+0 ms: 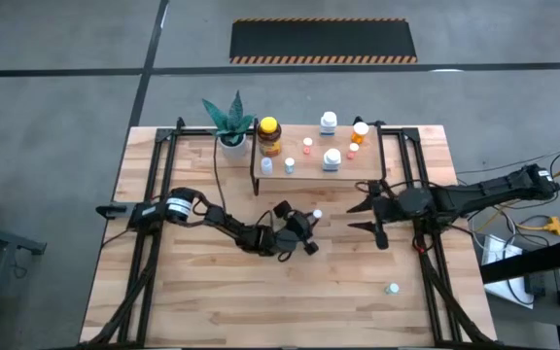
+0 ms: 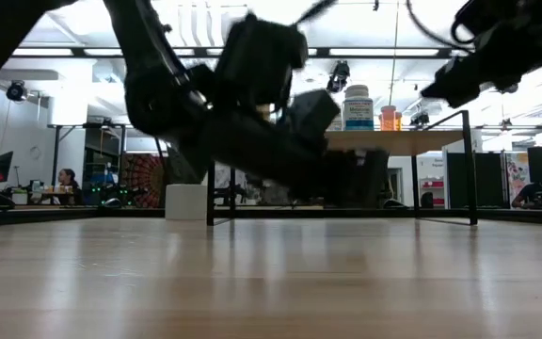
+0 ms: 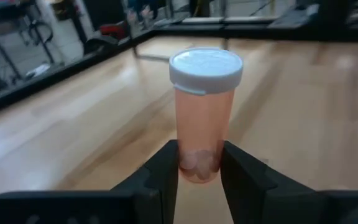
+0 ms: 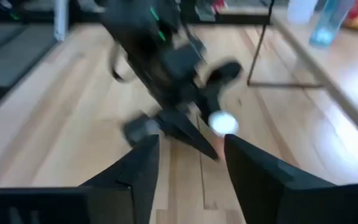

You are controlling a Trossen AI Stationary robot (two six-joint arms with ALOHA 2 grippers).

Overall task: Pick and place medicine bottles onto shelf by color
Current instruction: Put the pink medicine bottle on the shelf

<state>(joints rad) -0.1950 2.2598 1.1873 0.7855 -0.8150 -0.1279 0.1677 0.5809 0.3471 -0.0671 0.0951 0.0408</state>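
On the high view I have the left arm lying across the tabletop (image 1: 212, 292) from its left edge toward the middle, and the left gripper (image 1: 311, 231) sits near the centre, in front of the shelf. My left wrist view shows its two fingers (image 3: 160, 180) pressed against the lower part of a small orange-tinted bottle with a white cap (image 3: 204, 118), standing upright between them, so that gripper is closed around the bottle; from above I see only its white cap just beside the gripper.

Behind it, toward the far edge, the shelf (image 1: 304, 175) carries the rest: the larger amber bottle with a yellow cap (image 1: 269, 138) at its left end, a white bottle at the far side (image 1: 329, 122), another white one nearer the front (image 1: 332, 158), an orange one (image 1: 360, 130) with a white cap toward the right end, and a few tiny bottles among them. A potted plant (image 1: 229, 122) stands just left of the shelf, at the far edge.

Further right, the right gripper (image 1: 363, 217) points toward the centre from the right edge, its fingers spread apart with nothing between them; my right wrist view looks past them at the left gripper and the white cap. One small bottle (image 1: 393, 289) stands alone near the front right corner.
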